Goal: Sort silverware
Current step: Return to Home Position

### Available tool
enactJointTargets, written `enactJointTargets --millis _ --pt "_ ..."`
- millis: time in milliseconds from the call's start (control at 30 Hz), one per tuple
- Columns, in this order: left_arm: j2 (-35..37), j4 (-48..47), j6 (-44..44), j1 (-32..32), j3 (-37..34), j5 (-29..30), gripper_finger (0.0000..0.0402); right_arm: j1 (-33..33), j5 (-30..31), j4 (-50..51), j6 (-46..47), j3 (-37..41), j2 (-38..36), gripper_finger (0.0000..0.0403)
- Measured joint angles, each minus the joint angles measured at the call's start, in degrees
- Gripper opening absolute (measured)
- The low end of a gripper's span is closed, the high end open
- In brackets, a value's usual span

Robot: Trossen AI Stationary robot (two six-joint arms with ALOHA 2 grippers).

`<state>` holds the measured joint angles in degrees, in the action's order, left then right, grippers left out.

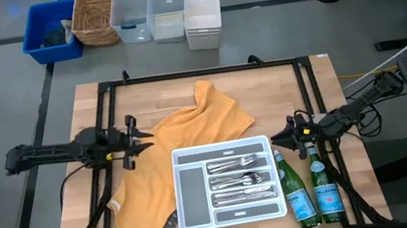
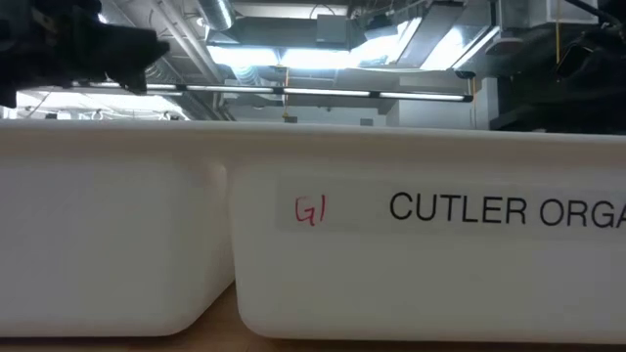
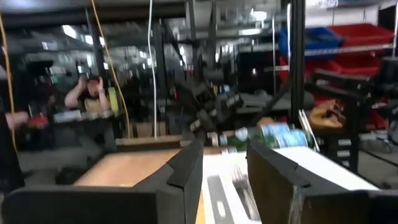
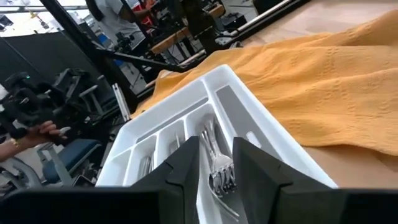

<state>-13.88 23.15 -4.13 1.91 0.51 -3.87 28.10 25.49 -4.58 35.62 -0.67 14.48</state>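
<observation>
High view, we see shiny silver forks, spoons and knives [image 1: 239,180] in the white divided tray [image 1: 221,145], left gripper [image 1: 141,142] parted, empty, by the orange cloth [image 1: 204,118], right gripper [image 1: 278,140] narrowly parted beside the tray.

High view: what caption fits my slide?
Silverware lies in the tray; left pincer and right pincer wait at either side, empty.

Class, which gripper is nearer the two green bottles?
Right. The right gripper sits by the green bottles, near their caps; the left gripper sits beyond the white tray, by the orange cloth.
</observation>
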Motion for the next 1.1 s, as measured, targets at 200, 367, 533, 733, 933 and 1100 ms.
enactJointTargets --millis 200,367,533,733,933,1100 --pt "8.34 -2.08 -3.85 0.0 0.0 0.0 0.0111 0.0 -0.56 0.08 -0.05 0.04 0.01 0.0099" --pt "13.95 -7.82 -3.93 0.02 0.0 0.01 0.0111 0.0 4.07 -3.76 -4.97 0.04 0.02 0.0099" --pt "13.68 -9.0 -3.8 0.02 0.0 0.03 0.0111 0.01 3.9 -15.1 -16.63 0.09 -0.76 0.0099" --pt "13.63 -11.82 -3.2 0.02 0.0 0.02 0.0111 0.0 -0.57 -17.72 -23.72 -0.12 -4.12 0.0099" --pt "13.65 -19.87 1.55 -0.02 0.0 0.01 0.0111 0.0 -6.09 -17.4 -25.21 -0.15 -8.69 0.0099" --pt "13.39 -21.87 7.46 -0.04 0.02 0.5 0.0111 0.0 -6.73 -11.79 -26.04 -0.18 -13.56 0.0099"
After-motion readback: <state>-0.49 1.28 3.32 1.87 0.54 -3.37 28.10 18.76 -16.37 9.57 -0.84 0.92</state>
